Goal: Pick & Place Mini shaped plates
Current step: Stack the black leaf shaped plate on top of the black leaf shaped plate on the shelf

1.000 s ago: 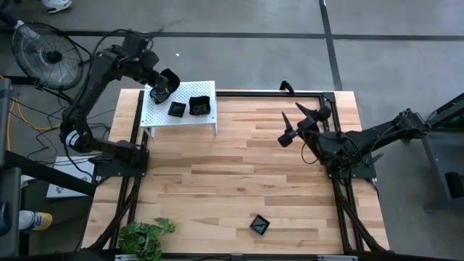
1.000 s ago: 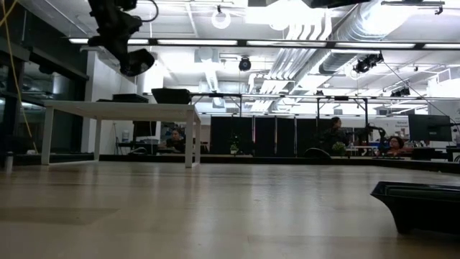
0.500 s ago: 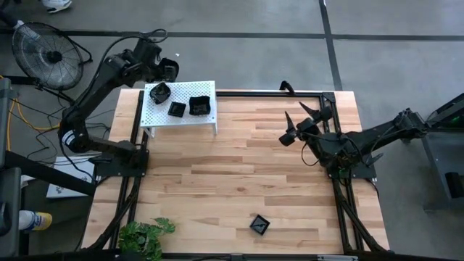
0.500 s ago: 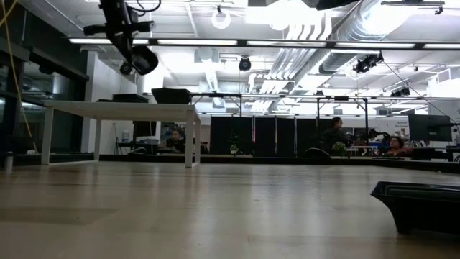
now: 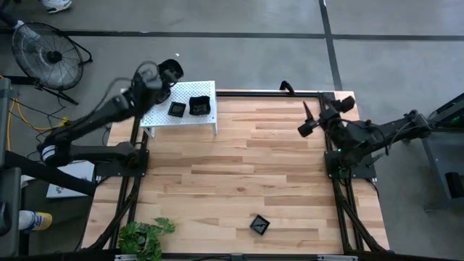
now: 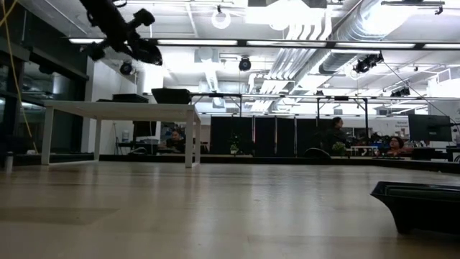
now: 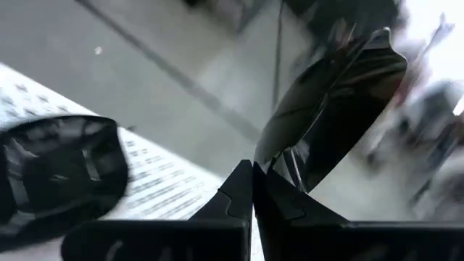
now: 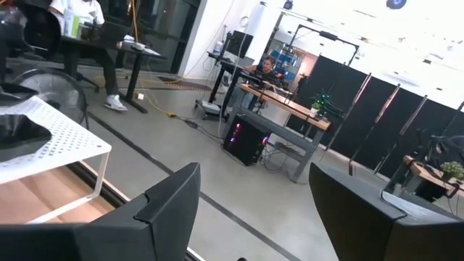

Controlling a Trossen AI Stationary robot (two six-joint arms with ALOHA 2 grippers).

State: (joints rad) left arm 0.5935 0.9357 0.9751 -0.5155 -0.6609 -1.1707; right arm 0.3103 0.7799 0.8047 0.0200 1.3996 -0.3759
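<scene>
High view, left to right. Left gripper hangs above the far-left corner of the white perforated shelf; in the left wrist view its fingers meet at the tips with the thin wall of a black dish between them, so it is closed and holding a plate. A black dish lies partly under the arm there, and two more mini shaped plates sit on the shelf: a small one and, just beside it, a squarer one. The shelf evidently serves as the collecting place, which would explain why the dishes are grouped on it. One further plate lies alone on the wooden table, near the front edge and well apart from both arms; by this reading it has yet to be placed. Right gripper is raised over the table's right side, fingers spread wide and holding nothing, probably waiting.
</scene>
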